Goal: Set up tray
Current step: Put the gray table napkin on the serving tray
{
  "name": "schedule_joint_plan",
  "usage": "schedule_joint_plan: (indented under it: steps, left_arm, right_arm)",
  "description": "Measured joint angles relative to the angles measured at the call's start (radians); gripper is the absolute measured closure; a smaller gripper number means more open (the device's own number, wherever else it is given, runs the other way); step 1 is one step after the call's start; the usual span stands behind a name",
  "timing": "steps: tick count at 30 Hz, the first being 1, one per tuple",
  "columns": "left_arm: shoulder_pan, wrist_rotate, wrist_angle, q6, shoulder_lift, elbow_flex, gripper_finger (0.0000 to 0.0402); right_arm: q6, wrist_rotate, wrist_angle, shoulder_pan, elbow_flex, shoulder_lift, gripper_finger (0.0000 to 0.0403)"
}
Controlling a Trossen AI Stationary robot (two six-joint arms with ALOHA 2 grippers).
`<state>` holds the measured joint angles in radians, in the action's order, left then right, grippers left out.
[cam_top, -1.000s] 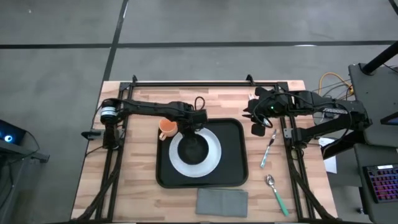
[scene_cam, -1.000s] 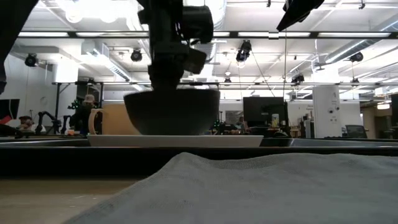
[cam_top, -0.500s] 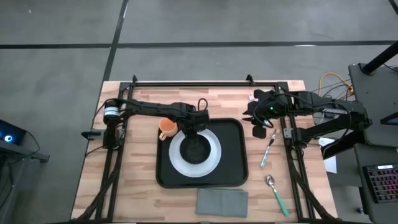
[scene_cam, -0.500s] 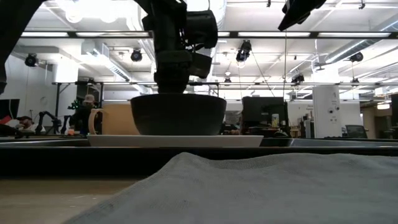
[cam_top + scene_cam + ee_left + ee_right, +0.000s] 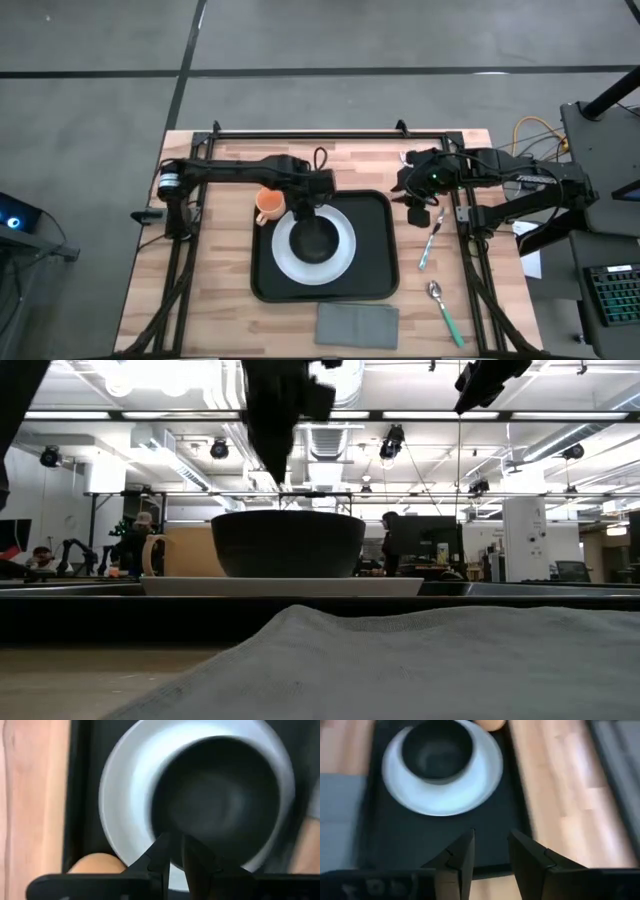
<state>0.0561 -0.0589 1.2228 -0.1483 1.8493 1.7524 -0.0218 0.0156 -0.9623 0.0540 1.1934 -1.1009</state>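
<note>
The black tray (image 5: 375, 275) lies mid-table, seen also as the tray (image 5: 420, 845) in the right wrist view. On it rests a white plate (image 5: 345, 250) with a black bowl (image 5: 315, 238) standing on its middle; low view shows the bowl (image 5: 288, 542) sitting flat on the plate (image 5: 282, 586). An orange cup (image 5: 268, 205) stands on the tray's far-left corner. My left gripper (image 5: 305, 205) hovers above the bowl's far rim, clear of it (image 5: 280, 470), with only a narrow gap (image 5: 176, 851). My right gripper (image 5: 415, 195) is open (image 5: 491, 845) and empty, above the table right of the tray.
A fork (image 5: 432, 240) and a green-handled spoon (image 5: 443, 312) lie on the wood right of the tray. A folded grey napkin (image 5: 357, 325) lies at the near edge, filling the low view's foreground (image 5: 400, 660). Bare wood lies left of the tray.
My left gripper set the black bowl down on the plate, let go of its rim and rose straight up, clear of it. The bowl slid slightly across the plate before settling and now stands alone. My right arm has kept about still.
</note>
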Motion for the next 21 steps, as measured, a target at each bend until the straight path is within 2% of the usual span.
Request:
schedule_joint_plan:
  steps: [2,6,12,17,21]
  left_arm:
    - [-0.041,0.023,0.004,-0.021,-0.032,0.028,0.0371]
    - [-0.142,0.108,0.001,-0.087,-0.096,0.05,0.0371]
    - [-0.297,0.264,-0.091,-0.232,-0.193,-0.039,0.0371]
    - [-0.397,0.277,-0.259,-0.417,-0.235,-0.154,0.0371]
    - [-0.458,0.275,-0.389,-0.611,-0.25,-0.252,0.0371]
  right_arm:
    - [-0.042,-0.038,-0.003,-0.016,0.0,-0.001,0.0285]
    - [-0.097,-0.044,-0.006,-0.087,-0.025,-0.001,0.0268]
    - [-0.18,-0.043,0.091,-0.252,-0.078,-0.04,0.025]
    - [-0.204,-0.032,0.169,-0.352,-0.086,-0.088,0.0246]
    - [-0.237,0.046,0.158,-0.385,-0.049,-0.114,0.0253]
